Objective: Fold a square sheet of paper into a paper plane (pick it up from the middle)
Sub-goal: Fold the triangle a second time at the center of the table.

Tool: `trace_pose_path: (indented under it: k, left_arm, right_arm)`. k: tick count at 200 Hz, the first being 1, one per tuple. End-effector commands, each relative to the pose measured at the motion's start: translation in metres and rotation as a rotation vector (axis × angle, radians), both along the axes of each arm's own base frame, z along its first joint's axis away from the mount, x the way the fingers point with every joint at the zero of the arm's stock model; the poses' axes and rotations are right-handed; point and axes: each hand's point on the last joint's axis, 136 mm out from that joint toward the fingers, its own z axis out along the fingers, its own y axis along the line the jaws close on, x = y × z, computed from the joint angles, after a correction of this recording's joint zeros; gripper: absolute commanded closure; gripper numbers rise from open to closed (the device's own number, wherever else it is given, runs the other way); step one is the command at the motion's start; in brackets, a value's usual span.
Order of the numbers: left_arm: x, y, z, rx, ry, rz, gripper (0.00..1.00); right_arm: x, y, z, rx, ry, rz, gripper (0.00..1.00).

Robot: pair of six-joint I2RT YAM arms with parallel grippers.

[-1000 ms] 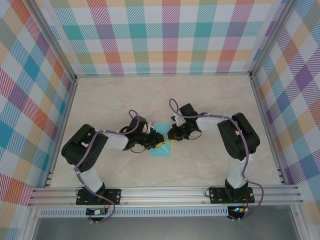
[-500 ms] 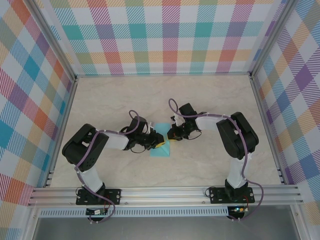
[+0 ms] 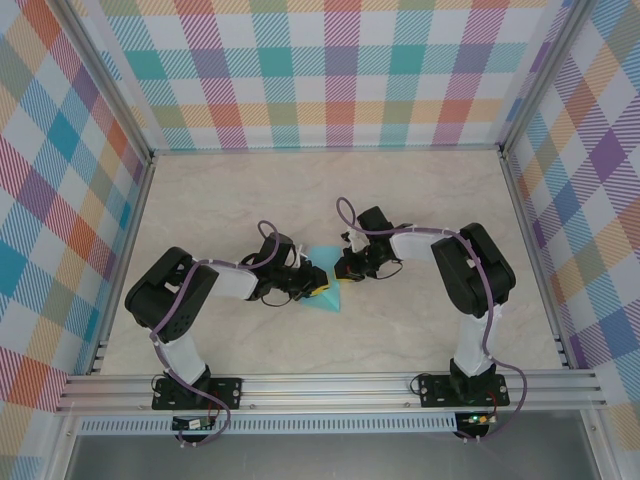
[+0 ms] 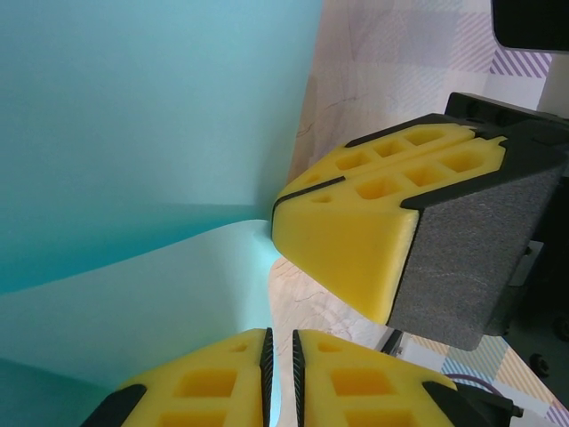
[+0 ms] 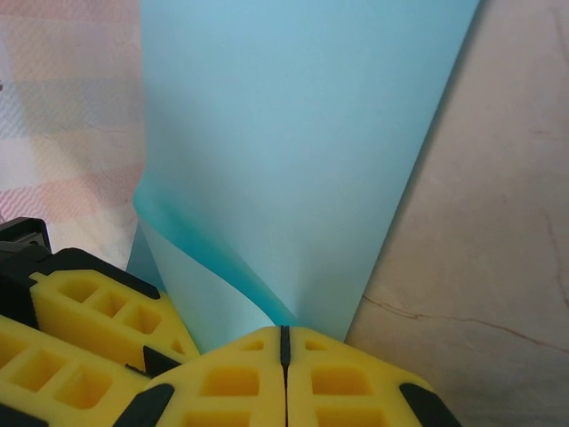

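The left gripper [image 3: 317, 289] is slightly open by the sheet of paper [image 3: 326, 301] at its left side, its yellow pads sitting almost together without gripping it. The sheet, plain unmarked turquoise, is lying mid-worktop [image 3: 420, 200] between the two grippers, curling up in a soft bend and tapering to a point. Its long axis is running near-to-far, with the tip pointing toward the arm bases. The right gripper [image 3: 343, 270] is pressing its pads together on the sheet's curled fold.
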Motion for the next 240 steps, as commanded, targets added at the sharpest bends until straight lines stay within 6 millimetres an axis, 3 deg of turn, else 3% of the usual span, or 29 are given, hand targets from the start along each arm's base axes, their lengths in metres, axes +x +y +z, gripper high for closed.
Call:
trace_pose_path:
  k: [1, 98, 176, 240]
  left_arm:
    - [-0.003, 0.0, -0.009, 0.036, 0.006, -0.014, 0.84]
    - [-0.004, 0.004, -0.008, 0.06, 0.001, -0.012, 0.84]
    - [-0.004, 0.003, -0.009, 0.062, 0.003, -0.014, 0.84]
    - [0.001, -0.005, 0.018, -0.011, -0.058, -0.027, 0.84]
  right_arm:
    - [-0.002, 0.001, -0.005, -0.016, 0.007, 0.024, 0.94]
    - [-0.011, 0.005, 0.003, 0.029, 0.036, 0.046, 0.93]
    - [-0.005, 0.005, 0.0, 0.013, 0.026, 0.046, 0.93]
    - [-0.001, 0.006, 0.0, 0.01, 0.018, 0.048, 0.93]
